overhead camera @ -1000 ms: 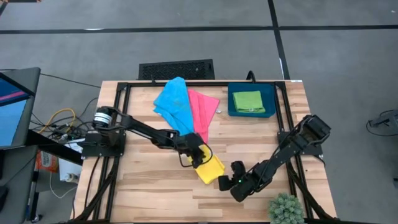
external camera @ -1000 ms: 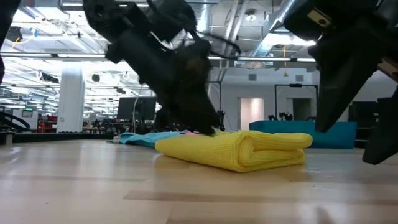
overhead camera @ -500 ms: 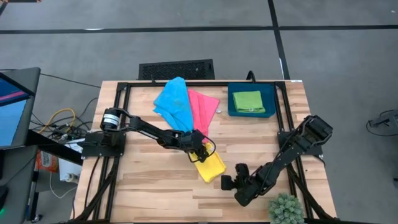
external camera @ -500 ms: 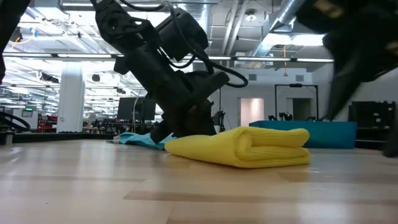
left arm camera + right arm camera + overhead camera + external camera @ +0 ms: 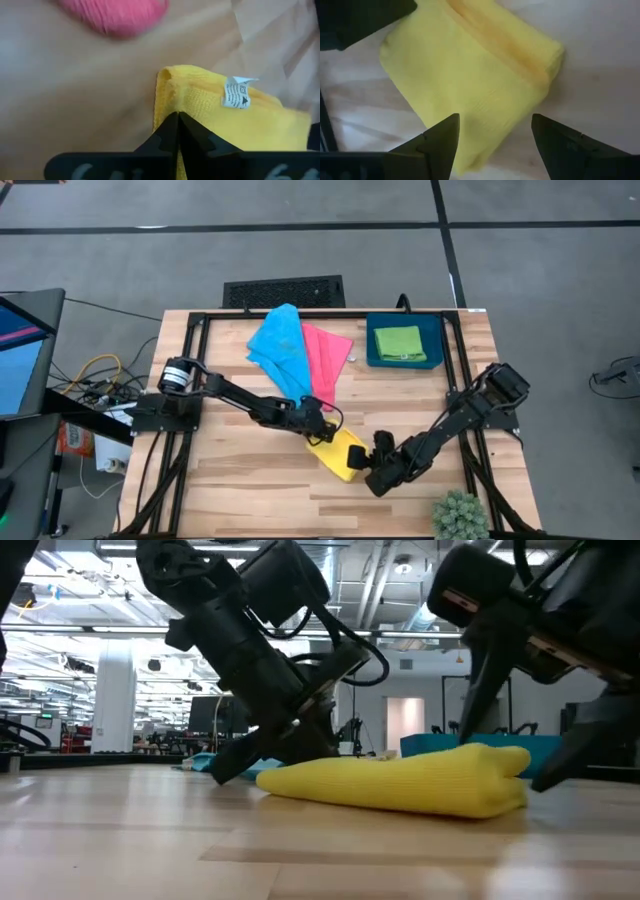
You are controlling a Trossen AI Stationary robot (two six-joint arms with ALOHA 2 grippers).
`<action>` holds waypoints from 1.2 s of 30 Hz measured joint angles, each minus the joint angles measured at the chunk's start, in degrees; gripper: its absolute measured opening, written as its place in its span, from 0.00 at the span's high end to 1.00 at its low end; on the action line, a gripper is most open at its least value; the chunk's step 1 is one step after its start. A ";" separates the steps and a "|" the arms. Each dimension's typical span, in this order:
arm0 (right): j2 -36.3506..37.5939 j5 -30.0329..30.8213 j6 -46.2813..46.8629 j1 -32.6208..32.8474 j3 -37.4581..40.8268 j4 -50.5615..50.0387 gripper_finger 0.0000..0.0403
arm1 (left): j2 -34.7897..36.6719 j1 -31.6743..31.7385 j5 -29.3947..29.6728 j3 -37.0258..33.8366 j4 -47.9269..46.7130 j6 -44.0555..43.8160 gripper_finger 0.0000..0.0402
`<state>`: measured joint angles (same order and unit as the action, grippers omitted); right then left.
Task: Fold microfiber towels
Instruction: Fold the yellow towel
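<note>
A folded yellow towel [image 5: 342,456] lies on the table's near middle, a white tag [image 5: 235,94] on its top. My left gripper [image 5: 318,432] is shut at the towel's far left end. My right gripper [image 5: 373,464] is open at the towel's near right end, and the cloth [image 5: 470,80] reaches in between its two fingers; whether they touch it, I cannot tell. A blue towel [image 5: 278,345] and a pink towel [image 5: 326,362] lie spread at the far middle. A folded green towel [image 5: 398,343] rests in the dark blue tray [image 5: 372,356]. My left gripper has its shut fingertips [image 5: 177,120] on the top of the yellow towel, close to its folded far left edge [image 5: 167,95]. The fingers slant down from the table's left. The towel lies flat on the table under them.
A small green plant [image 5: 460,516] stands at the near right corner, close in front of my right arm. Bare wood lies along the near left of the table [image 5: 230,490]. The pink towel's near end [image 5: 120,15] is just beyond my left gripper.
My left gripper has shut, rolled about its own line and sunk onto the yellow towel's far left end. My right gripper has drawn in toward the towel's near right end, staying open. The towel, earlier a rounded fold, now lies flatter and longer.
</note>
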<state>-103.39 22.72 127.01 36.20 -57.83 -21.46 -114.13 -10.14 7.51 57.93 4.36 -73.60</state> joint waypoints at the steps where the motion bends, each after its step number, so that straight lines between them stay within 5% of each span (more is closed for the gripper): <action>1: 0.00 -0.34 0.45 0.31 -0.03 0.06 0.32 | 0.00 -0.32 -0.02 0.00 -0.02 -0.99 1.00; 10: -0.96 -1.65 6.15 2.61 -0.08 -1.82 0.32 | 0.00 -1.09 -0.11 -0.23 1.06 -9.05 1.00; 17: -5.60 -1.43 4.82 -0.49 -0.63 3.93 0.32 | -0.04 -1.00 -0.06 -0.24 2.91 -9.58 1.00; 23: -4.89 -1.68 6.39 -0.27 -0.73 0.37 0.36 | -0.07 -1.00 -0.90 -0.22 2.19 -8.35 1.00; 30: -2.11 5.49 0.89 0.48 -0.02 0.88 0.42 | -0.07 -1.00 -1.65 -0.22 2.64 -8.76 1.00; 36: -2.86 3.51 3.91 2.07 -0.08 -0.56 0.41 | -0.07 -1.00 -2.15 -0.20 3.52 -9.84 1.00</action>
<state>-106.25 26.23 130.92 38.26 -57.91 -22.02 -114.19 -11.14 5.36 57.74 7.88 -83.44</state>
